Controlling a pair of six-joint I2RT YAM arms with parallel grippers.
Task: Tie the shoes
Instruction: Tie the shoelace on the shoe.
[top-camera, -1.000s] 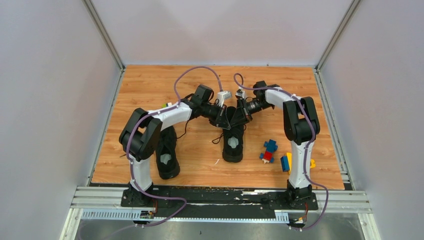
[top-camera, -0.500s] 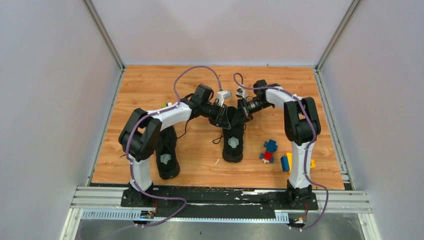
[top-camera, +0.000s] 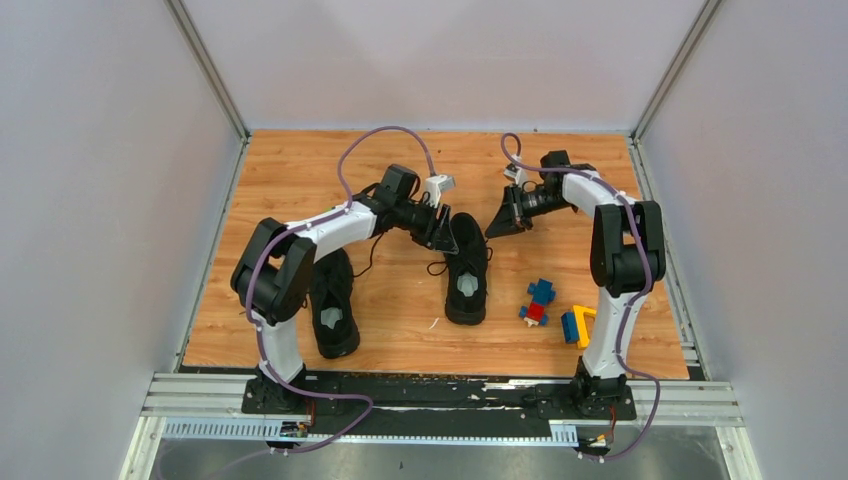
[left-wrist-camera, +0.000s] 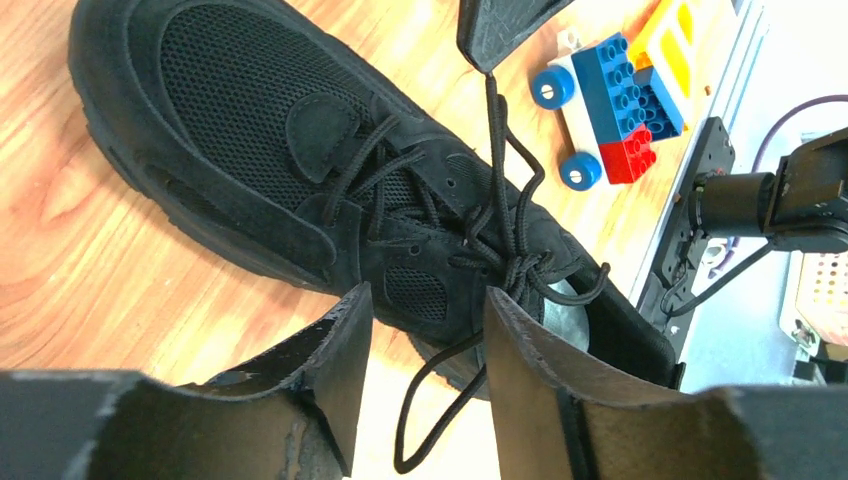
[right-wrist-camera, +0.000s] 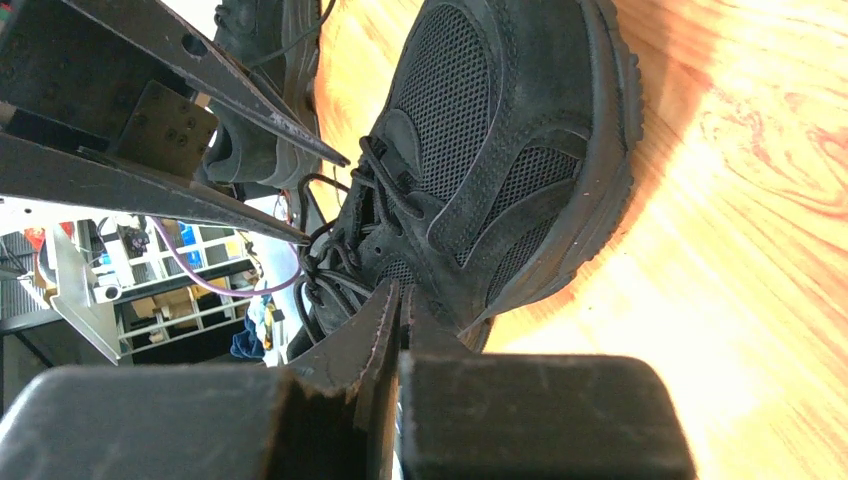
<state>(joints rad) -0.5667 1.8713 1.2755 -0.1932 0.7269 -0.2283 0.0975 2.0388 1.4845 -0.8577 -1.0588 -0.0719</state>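
Note:
Two black shoes lie on the wooden table: one (top-camera: 334, 300) by the left arm, the other (top-camera: 467, 268) in the middle, also seen in the left wrist view (left-wrist-camera: 250, 120) and the right wrist view (right-wrist-camera: 500, 130). My left gripper (top-camera: 443, 234) hovers over the middle shoe's laces, open (left-wrist-camera: 425, 300); a loose lace loop (left-wrist-camera: 430, 420) hangs between its fingers, untouched. My right gripper (top-camera: 498, 224) is right of that shoe's toe, shut (right-wrist-camera: 398, 292). Its tip (left-wrist-camera: 498, 35) pinches a lace (left-wrist-camera: 497, 150) that runs taut down to the knot (left-wrist-camera: 520, 268).
A blue and red toy block car (top-camera: 538, 301) (left-wrist-camera: 610, 100) and a yellow and blue block (top-camera: 575, 325) lie right of the middle shoe. Grey walls enclose the table on three sides; the arm bases sit on a rail (top-camera: 430, 395) at the near edge.
The right gripper closed and drew back to the right, away from the middle shoe, with a lace in it. The left gripper opened, shifting slightly left.

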